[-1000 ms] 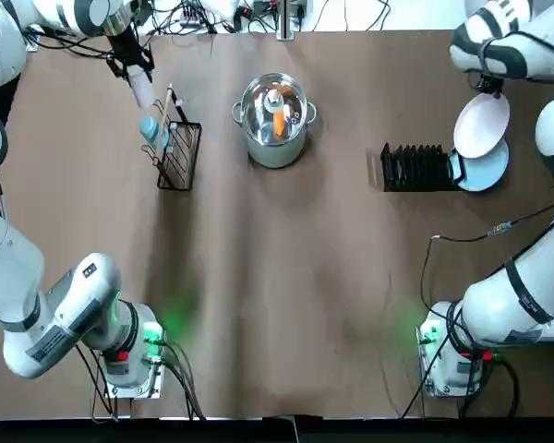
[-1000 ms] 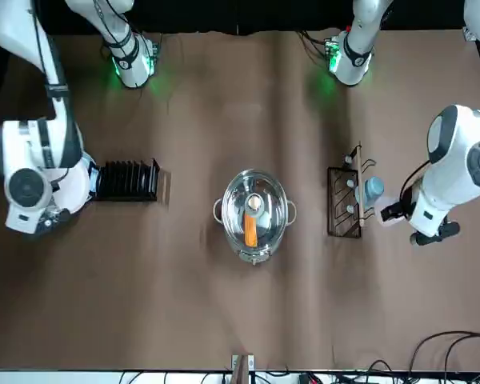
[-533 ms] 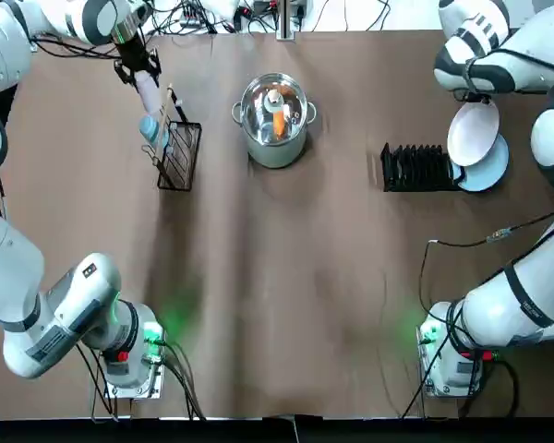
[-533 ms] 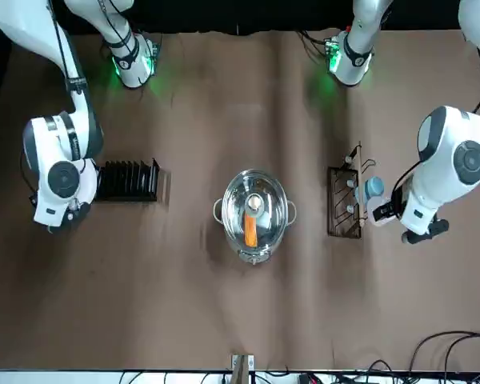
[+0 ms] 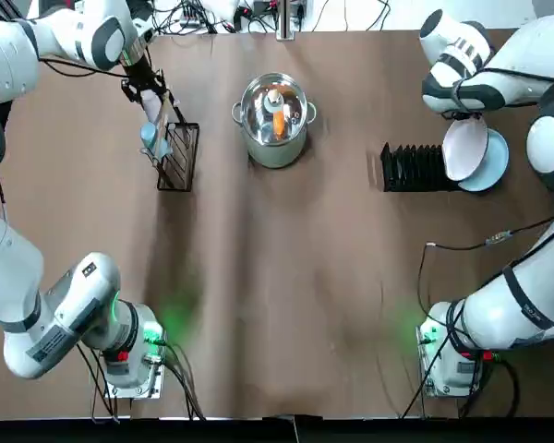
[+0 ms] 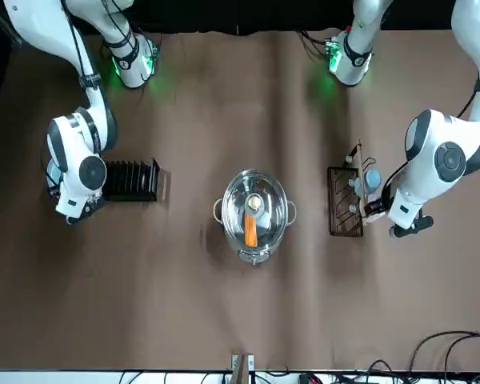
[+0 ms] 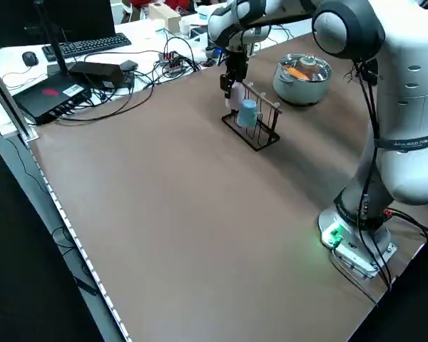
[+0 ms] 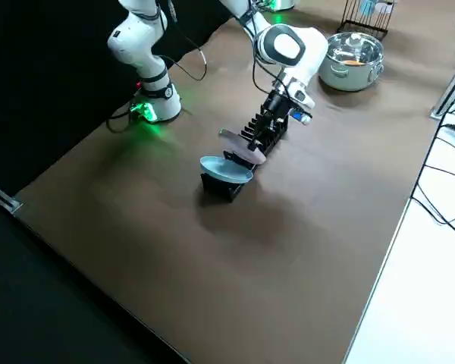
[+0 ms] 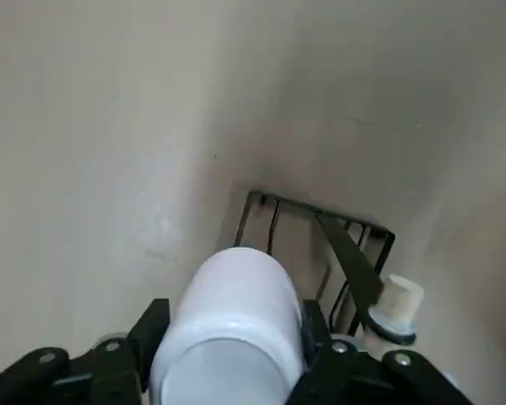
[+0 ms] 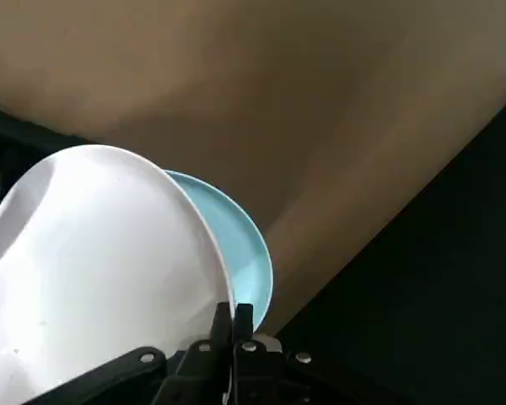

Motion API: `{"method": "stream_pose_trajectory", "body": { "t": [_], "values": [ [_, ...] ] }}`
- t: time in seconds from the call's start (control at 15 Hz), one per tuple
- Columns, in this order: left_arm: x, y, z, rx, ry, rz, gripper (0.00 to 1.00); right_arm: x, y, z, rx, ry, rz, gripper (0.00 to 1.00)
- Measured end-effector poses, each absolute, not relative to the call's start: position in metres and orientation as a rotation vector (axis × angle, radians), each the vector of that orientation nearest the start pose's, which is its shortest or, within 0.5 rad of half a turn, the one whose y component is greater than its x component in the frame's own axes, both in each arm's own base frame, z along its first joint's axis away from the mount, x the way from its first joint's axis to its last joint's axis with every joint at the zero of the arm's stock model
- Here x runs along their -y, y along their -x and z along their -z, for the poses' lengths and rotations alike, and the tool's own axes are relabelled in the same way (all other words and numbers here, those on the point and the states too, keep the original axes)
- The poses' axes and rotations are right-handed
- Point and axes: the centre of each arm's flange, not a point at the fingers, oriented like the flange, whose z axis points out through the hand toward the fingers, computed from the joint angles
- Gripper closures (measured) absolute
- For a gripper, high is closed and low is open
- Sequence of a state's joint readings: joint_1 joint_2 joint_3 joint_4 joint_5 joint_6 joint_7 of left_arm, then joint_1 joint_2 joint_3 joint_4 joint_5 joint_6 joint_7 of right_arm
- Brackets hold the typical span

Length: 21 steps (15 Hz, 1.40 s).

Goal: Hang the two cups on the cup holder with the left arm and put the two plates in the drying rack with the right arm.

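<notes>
Right arm's gripper: pinched the white plate's rim above the black rack.
White plate: hung over the rack, beside the blue plate.
Blue plate: sat at the rack's end.
Left arm's gripper: gripped the pale cup beside the wire stand.
Blue cup: hung on the stand.

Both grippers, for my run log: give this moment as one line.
left gripper: gripping pale cup beside cup holder | right gripper: gripping white plate over drying rack | blue plate: in rack
</notes>
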State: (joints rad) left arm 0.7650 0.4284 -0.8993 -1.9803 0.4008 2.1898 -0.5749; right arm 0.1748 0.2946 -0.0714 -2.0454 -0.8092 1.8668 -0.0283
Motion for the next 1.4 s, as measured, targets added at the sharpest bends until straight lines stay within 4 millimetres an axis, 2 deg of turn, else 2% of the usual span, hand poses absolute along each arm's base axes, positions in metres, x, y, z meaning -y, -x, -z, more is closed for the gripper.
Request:
{"method": "stream_pose_trajectory", "body": {
  "t": [0.27, 0.4, 0.47, 0.53, 0.73, 0.93, 1.13, 1.33, 1.4],
  "values": [
    [0.041, -0.594, -0.315, 0.353, 3.125, -0.001, 0.32, -0.024, -0.548, -0.283, -0.615, -2.252, 0.485, 0.97],
    [0.042, -0.594, -0.313, 0.343, 3.13, 0.026, 0.31, -0.027, -0.547, -0.282, -0.61, -2.25, 0.481, 0.97],
    [0.042, -0.594, -0.312, 0.339, 3.129, 0.032, 0.31, -0.027, -0.547, -0.282, -0.606, -2.25, 0.483, 0.93],
    [0.041, -0.594, -0.312, 0.332, 3.125, 0.037, 0.27, -0.026, -0.547, -0.282, -0.605, -2.249, 0.485, 0.85],
    [0.039, -0.599, -0.319, 0.327, 3.124, 0.072, 0.01, -0.026, -0.546, -0.281, -0.604, -2.248, 0.488, 0.57],
    [0.034, -0.613, -0.342, 0.337, 3.116, 0.114, 0.0, -0.024, -0.546, -0.282, -0.599, -2.249, 0.488, 0.53],
    [0.04, -0.628, -0.378, 0.314, 3.086, 0.094, 0.0, -0.022, -0.551, -0.287, -0.587, -2.253, 0.474, 0.53],
    [0.072, -0.634, -0.411, 0.228, 3.055, 0.054, 0.0, -0.016, -0.564, -0.305, -0.544, -2.309, 0.443, 0.53],
    [0.095, -0.631, -0.426, 0.135, 3.004, 0.011, 0.0, -0.014, -0.578, -0.33, -0.493, -2.467, 0.425, 0.53]
  ]
}}
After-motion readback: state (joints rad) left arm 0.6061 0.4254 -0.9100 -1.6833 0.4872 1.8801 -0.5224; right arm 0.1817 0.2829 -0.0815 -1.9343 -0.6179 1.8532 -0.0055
